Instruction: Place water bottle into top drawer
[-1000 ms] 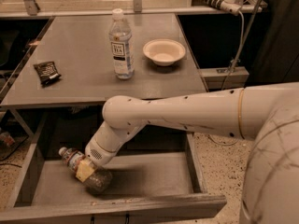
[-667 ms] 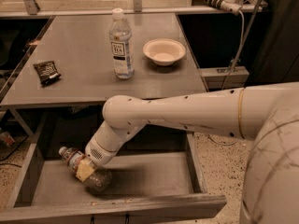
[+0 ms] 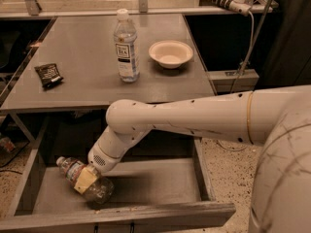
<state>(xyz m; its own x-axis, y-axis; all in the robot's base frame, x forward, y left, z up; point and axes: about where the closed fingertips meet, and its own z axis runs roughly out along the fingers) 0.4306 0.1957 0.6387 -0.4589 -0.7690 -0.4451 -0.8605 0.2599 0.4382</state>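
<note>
Currently the claw (image 3: 89, 181) is reaching low into the drawer (image 3: 160, 181), releasing the bottle (image 3: 101, 190), still touching it. One tan pad (image 3: 85, 178) is showing, the other being hidden behind. The bottle is lying tilted at the drawer's left, cap pointing up-left. Sitting on the desk (image 3: 82, 52): tall bottle (image 3: 126, 47), bowl (image 3: 170, 53), dark packet (image 3: 48, 74), its print unreadable.

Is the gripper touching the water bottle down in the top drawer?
Touching. The camera view shows the gripper opening to release the water bottle, its yellowish pad flat across the middle, inside the top drawer.
</note>
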